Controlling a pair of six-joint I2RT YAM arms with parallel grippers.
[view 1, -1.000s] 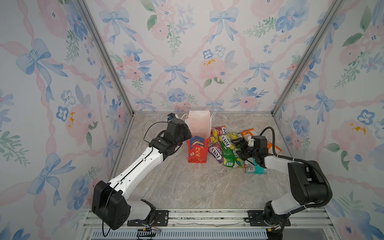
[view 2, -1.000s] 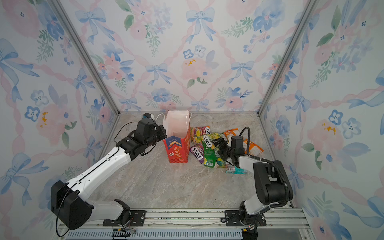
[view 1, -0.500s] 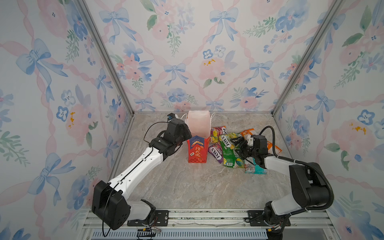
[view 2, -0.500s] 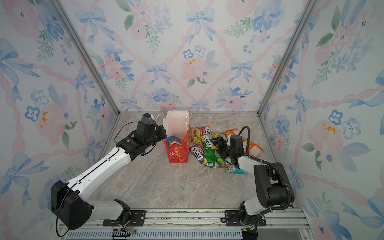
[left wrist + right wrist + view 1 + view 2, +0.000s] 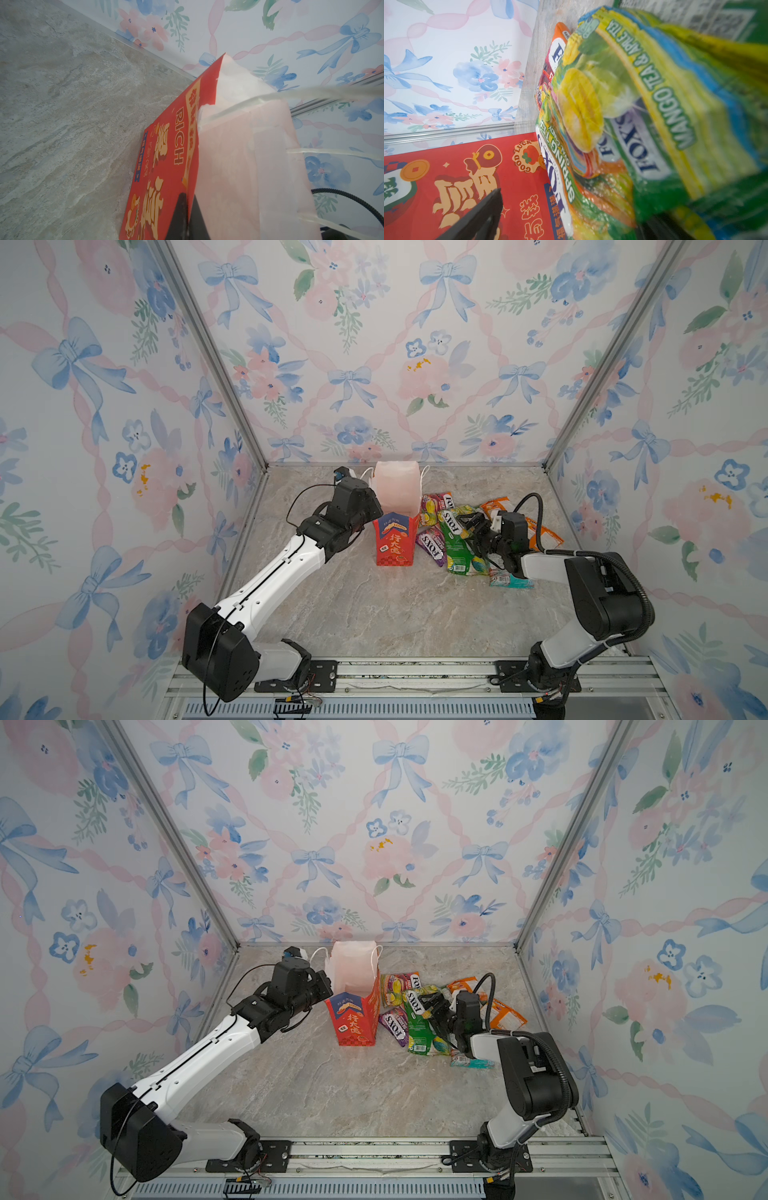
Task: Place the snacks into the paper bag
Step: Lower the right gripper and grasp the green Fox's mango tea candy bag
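Two grippers are in view, each at its own thing. The left gripper (image 5: 374, 511) is clenched on the left side wall of the paper bag (image 5: 392, 545), near the top rim. In the left wrist view its dark fingers (image 5: 181, 209) pinch the edge where the red outside meets the pale inside, and a white cord handle (image 5: 311, 94) crosses above the rim. The bag stands upright on the marble-like table (image 5: 395, 614), near the back wall, with its mouth open upward.

The right gripper (image 5: 473, 529) has its jaws spread wide and grasps nothing. It is low over the heap of snacks, just to the right of the bag. In the right wrist view one finger (image 5: 481, 209) shows in front of the red side of the bag, and a green FOX'S packet (image 5: 664, 116) lies very close to the camera, partly blurred. I cannot tell if the gripper touches it.

Around it, all the packets that I can see lie on the table outside the bag. A purple FOX'S packet (image 5: 430, 545) is just beside the foot of the bag. A teal packet (image 5: 510, 581) is nearest to the front, beside the right arm. Orange packets (image 5: 544, 536) lie towards the right wall.
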